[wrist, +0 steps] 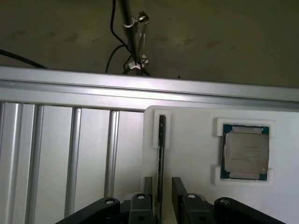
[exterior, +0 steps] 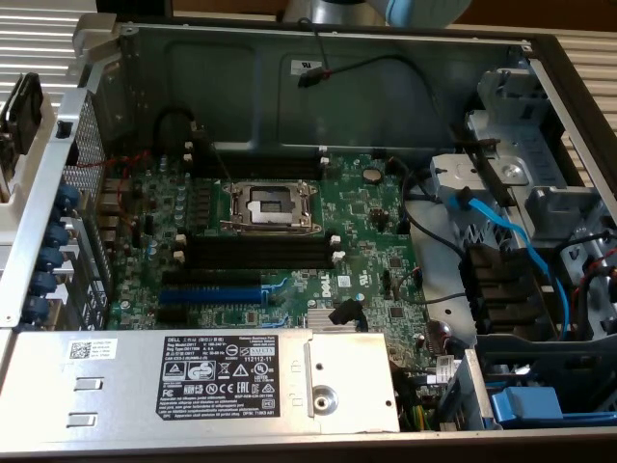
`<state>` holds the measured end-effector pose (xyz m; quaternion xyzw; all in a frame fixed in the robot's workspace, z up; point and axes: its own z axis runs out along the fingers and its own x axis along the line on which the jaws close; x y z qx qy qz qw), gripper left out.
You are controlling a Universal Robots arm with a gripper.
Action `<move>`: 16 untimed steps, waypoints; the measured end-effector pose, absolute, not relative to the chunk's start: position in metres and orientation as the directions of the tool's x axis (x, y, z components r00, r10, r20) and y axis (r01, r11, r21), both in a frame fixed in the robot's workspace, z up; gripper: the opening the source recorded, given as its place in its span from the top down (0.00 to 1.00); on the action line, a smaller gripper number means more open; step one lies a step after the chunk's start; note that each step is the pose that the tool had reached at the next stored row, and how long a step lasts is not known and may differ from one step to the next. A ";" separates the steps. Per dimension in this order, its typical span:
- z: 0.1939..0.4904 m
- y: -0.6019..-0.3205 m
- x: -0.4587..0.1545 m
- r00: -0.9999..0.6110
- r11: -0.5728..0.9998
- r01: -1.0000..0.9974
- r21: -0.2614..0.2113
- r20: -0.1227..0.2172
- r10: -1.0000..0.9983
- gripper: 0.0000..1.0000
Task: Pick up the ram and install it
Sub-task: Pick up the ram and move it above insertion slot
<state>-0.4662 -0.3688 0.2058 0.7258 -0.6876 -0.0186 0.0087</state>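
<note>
Ram (wrist: 161,135): on edge, long axis running straight away between my fingers (wrist: 179,189), which I see partly open, gripping nothing.

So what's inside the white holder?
The white holder has the ram on edge in a narrow slot, between the fingers of the open pincer, and a processor flat in a square recess. The ram's lower edge is hidden.

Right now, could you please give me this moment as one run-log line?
gripper: open, straddling ram | ram: on edge in white tray, not lifted | memory slots: empty
</note>
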 end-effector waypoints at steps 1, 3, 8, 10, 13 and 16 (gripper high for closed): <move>0.205 -0.369 -0.466 0.054 -0.054 -0.998 0.038 -0.015 -0.998 0.69; 0.203 -0.369 -0.466 0.054 -0.054 -0.998 0.038 -0.016 -0.998 0.69; 0.200 -0.369 -0.466 0.054 -0.054 -0.998 0.038 -0.015 -0.998 0.69; 0.200 -0.369 -0.466 0.054 -0.054 -0.998 0.038 -0.015 -0.998 0.69; 0.200 -0.369 -0.466 0.054 -0.054 -0.998 0.038 -0.016 -0.998 0.69; 0.199 -0.369 -0.466 0.054 -0.054 -0.998 0.039 -0.015 -0.998 0.69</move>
